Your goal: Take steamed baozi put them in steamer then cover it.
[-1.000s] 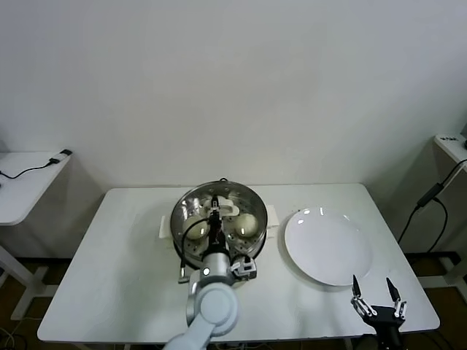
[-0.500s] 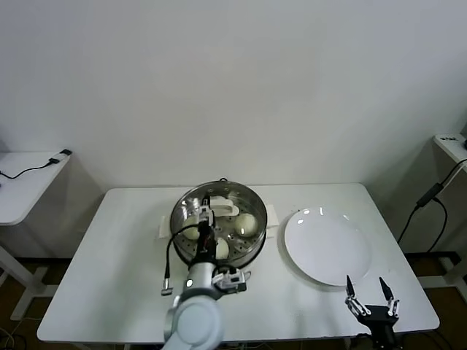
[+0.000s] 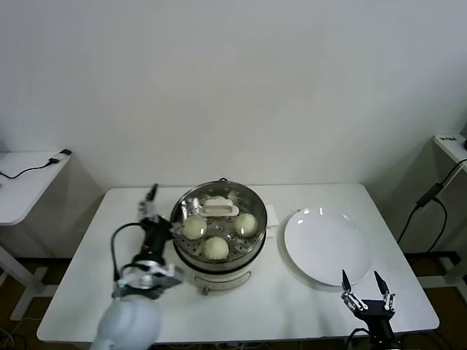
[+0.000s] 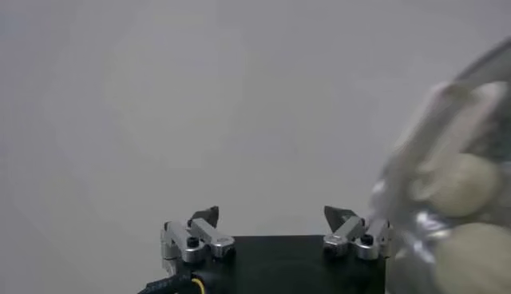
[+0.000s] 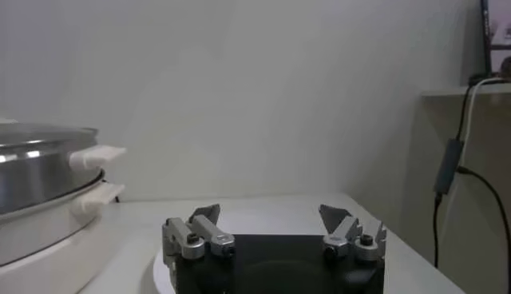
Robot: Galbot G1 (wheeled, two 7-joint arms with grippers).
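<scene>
Three baozi (image 3: 216, 247): I count three cream buns plainly on the perforated tray, one at the near side, one left, one right. A fourth pale shape sits at the far side under a white handle-like piece; I cannot tell if it is a bun.
Steamer (image 3: 219, 219): shiny steel pot on a white base, standing mid-table, covered with its clear lid.
Left gripper (image 3: 151, 200): I see it over the table just left of the steamer, beside its rim, pointing away from me. Fingers spread wide in the left wrist view, nothing between them.
Right gripper (image 3: 363, 286): parked at the near right edge of the table, just past the plate's near rim. Fingers wide apart, holding nothing.
Plate (image 3: 328, 246): flat, white, bare, to the right of the steamer and close to its side handle.
Table (image 3: 109, 240): white, carrying steamer and plate.
Side tables: one at far left (image 3: 22, 182) with a black cable and plug on it; one at far right (image 3: 452, 146) with a cable hanging down.
Writing: I can read no brand, label or lettering on anything.
</scene>
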